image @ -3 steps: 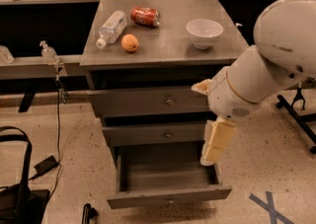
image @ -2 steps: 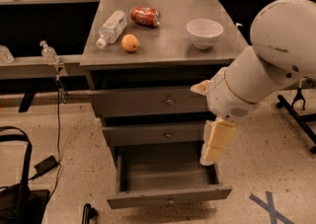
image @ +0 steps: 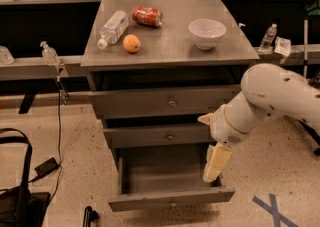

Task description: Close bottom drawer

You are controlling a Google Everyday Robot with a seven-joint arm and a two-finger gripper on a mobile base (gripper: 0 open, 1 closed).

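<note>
While the bottom drawer (image: 171, 199) stands pulled well out from the grey cabinet, its slim front with a small round knob nearest the camera and its deep tray open to view, the two drawers above it sit closed: the middle drawer (image: 160, 136) directly over the tray's back, the top drawer (image: 165, 102) over that. On the desk (image: 170, 51) that forms the cabinet's top lie a clear water bottle (image: 113, 27) on its side, a red can (image: 147, 16) also on its side, an orange (image: 131, 43) just beside the bottle's cap, and a white bowl (image: 207, 33) upright and apart to the right. On the floor to the left sit a black bag (image: 17, 196) and a cable; a blue tape cross (image: 272, 210) marks the floor at the lower right. Nothing lies inside the tray.

The white arm (image: 265, 101) reaches in from the right, crossing in front of the right ends of the upper drawers. The cream tool (image: 212, 171) hangs point-down over the right side of the open tray, near its right wall. It stands wide open, though I cannot tell whether it touches the drawer; it holds nothing that shows.
</note>
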